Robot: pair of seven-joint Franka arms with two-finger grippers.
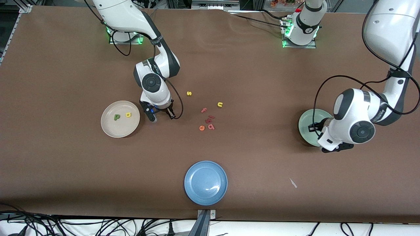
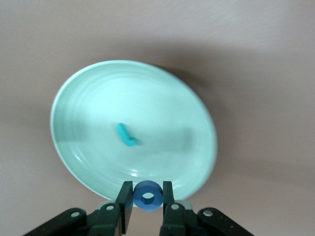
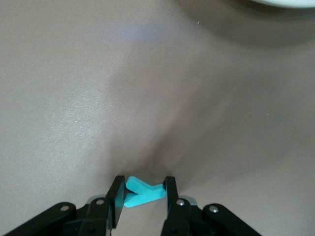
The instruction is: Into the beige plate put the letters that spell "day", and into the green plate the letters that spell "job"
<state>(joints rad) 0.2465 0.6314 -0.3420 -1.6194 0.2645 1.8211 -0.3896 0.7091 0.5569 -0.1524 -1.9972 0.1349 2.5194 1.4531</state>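
The beige plate (image 1: 111,129) holds the green letter (image 1: 116,117) and the yellow round-bowled letter (image 1: 128,114). Beside it, toward the middle of the table, my right gripper (image 1: 161,117) is low at the tabletop. In the right wrist view that gripper (image 3: 142,192) is closing on the teal "y" (image 3: 145,193). My left gripper (image 2: 147,197) hangs over the rim of the green plate (image 2: 162,108), shut on the blue ring "o" (image 2: 147,194). The teal "j" (image 2: 126,135) lies in that plate (image 1: 306,123). The red "b" (image 1: 211,126) lies in the cluster at mid-table.
Around the red "b" lie an orange "e" (image 1: 201,128), a pink "f" (image 1: 203,110) and small red bits (image 1: 211,117). A yellow "s" (image 1: 189,93) and a yellow "u" (image 1: 220,104) lie farther from the front camera. A blue plate (image 1: 205,183) sits near the front edge.
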